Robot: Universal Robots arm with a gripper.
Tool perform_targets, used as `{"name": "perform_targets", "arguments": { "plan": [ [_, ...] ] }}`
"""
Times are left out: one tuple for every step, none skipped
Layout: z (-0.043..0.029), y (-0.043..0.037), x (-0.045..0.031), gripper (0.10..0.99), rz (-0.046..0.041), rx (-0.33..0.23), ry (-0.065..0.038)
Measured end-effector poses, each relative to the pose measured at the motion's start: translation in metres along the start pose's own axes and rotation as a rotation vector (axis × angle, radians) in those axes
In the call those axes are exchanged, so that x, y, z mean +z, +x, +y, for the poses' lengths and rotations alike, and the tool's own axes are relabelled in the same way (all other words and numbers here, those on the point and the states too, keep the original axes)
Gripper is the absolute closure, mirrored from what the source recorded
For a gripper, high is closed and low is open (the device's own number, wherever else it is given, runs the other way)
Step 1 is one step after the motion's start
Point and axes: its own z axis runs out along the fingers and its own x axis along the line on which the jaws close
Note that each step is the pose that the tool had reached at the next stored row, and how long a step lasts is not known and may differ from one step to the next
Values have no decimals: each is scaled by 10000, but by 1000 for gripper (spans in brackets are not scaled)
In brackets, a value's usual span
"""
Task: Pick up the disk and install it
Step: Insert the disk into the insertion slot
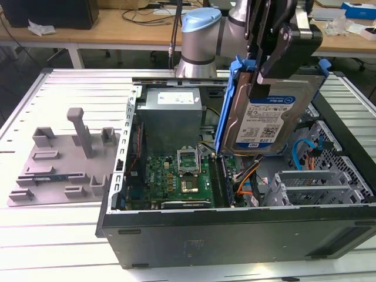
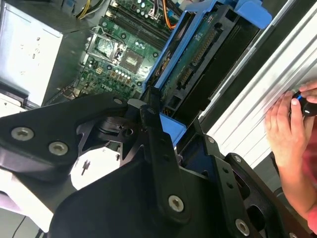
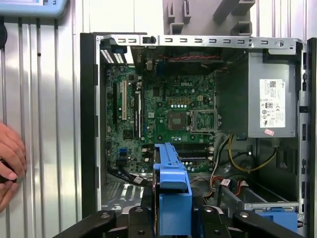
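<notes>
An open computer case (image 1: 235,235) takes the centre and lower right of the exterior view, with a green motherboard (image 1: 170,176) inside and a grey power supply (image 1: 170,114) above it. At the exterior view's left, a grey fixture plate (image 1: 59,170) lies on the slatted worktop (image 1: 47,247).

The robot's black hand (image 2: 171,124) looms in the foreground, its jointed fingers closed on either side of the disk (image 2: 198,52). The disk is seen edge-on, its green circuit-board face showing, inside its blue carrier bracket (image 2: 252,12). On one side of the disk lies a green motherboard (image 2: 119,54) with a metal processor socket (image 2: 106,47), and farther out on that side a silver box (image 2: 25,54). On the disk's other side runs the ribbed metal tabletop (image 2: 257,94) and, farther out still, a person's fingers (image 2: 282,124) pinching a small black object (image 2: 309,106).
</notes>
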Motion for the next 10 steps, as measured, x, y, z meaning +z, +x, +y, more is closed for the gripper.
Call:
{"name": "perform_targets", "arguments": {
  "plan": [
    [-30, 17, -1, 718, 1, 2, 0],
    [-45, 25, -1, 718, 0, 4, 1],
    [-60, 33, -1, 718, 0, 5, 0],
    [-83, 44, -2, 718, 0, 7, 0],
    [-114, 59, -2, 718, 0, 7, 1],
    [-130, 66, -3, 718, 0, 8, 0],
    [-145, 73, -3, 718, 0, 8, 1],
    [-172, 86, -3, 718, 0, 8, 0],
    [-195, 97, -4, 718, 0, 9, 0],
    [-232, 117, -5, 718, 1, 10, 1]
  ]
}}
